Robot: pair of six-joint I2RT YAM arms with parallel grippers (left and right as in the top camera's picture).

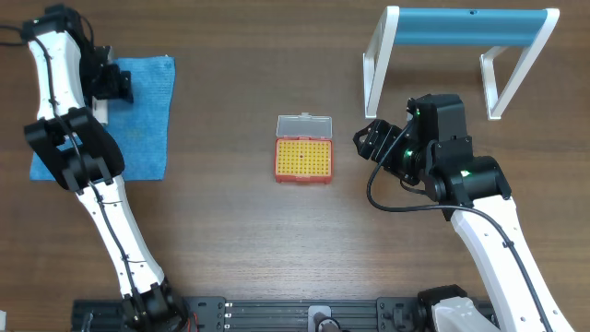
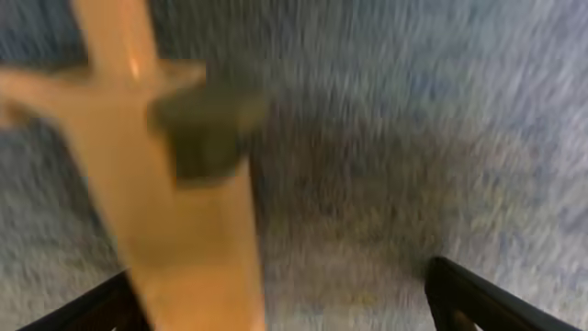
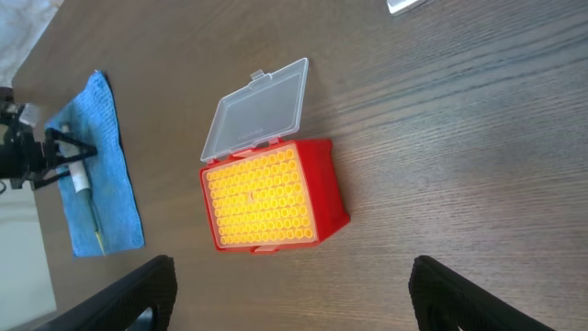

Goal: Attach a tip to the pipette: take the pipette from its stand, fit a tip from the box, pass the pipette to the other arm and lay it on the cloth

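Stand point(image 1: 461, 28) at 2 o'clock on table point(image 1: 240, 249); blue cloth point(image 1: 147, 120) at 10; tip box point(image 1: 304, 159) centre, lid open; right gripper point(image 1: 373, 143) at box's 3 o'clock, fingers apart; left gripper point(image 2: 274, 276) spread wide over cloth; pipette point(image 2: 184, 230) lies on cloth.

Dark brown wooden table point(image 1: 230, 235) below me, grain running left to right across top view, bare wood across middle and lower frame. In my right wrist view same table point(image 3: 478, 138) takes centre and right of frame, its edge close to left side. Past that edge, pale surface point(image 3: 16, 276) in lower left corner; can't tell what it is. Black slotted rail point(image 1: 267, 312) along bottom edge of top view, centre.
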